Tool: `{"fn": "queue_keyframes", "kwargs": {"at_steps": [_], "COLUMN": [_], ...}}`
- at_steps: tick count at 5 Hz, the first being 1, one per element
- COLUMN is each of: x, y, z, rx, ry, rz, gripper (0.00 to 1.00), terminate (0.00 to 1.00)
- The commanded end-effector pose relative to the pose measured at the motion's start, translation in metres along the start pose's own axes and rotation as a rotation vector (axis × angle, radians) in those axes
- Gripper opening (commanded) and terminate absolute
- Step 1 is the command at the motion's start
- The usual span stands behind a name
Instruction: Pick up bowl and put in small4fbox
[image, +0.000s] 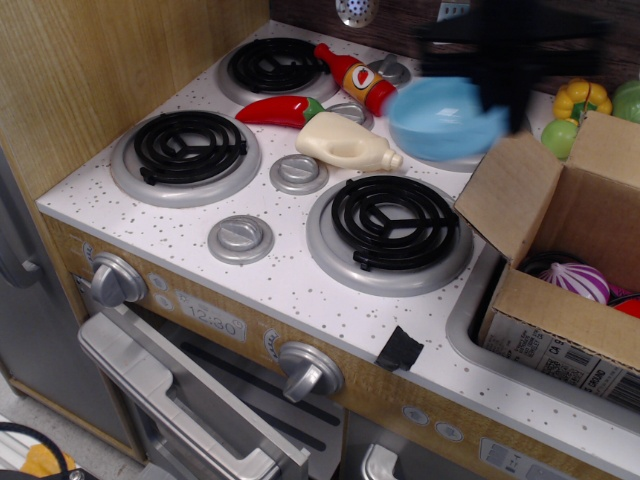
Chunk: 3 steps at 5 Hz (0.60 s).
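beside the box flap (510, 190), the gripper (505, 95) holds the bowl (445, 118) aloft.

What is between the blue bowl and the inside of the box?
In the only camera view, the bowl, blurry and carried by the hand, is up beside the box. Only the box's raised left flap stands between them.

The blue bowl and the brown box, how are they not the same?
The bowl is round, smooth and light blue; the box is brown cardboard with straight sides and flaps. The bowl is far smaller than the box. The bowl is up in the air, carried by the blurred gripper; the box sits low at the right with toy food inside. Both are open on top.
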<state>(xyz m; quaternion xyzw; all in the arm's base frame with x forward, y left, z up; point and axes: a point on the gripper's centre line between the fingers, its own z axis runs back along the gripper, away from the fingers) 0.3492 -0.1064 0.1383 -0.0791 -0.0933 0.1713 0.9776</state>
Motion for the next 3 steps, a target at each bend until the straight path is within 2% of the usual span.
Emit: {"fn": "queue_keyframes", "kwargs": {"at_steps": [1,2,3], "x": [0.016,0.017,0.017], "y": [-0.045,-0.06,-0.06], "z": [0.03,0.035,0.035], "rx": [-0.069,-0.093,-0.093], "ry": [-0.129,-0.183,-0.183], "rz": [0.265,0.355,0.355], "gripper": [0.0,1.0,1.0], "terminate": [0.0,0.0,1.0]}}
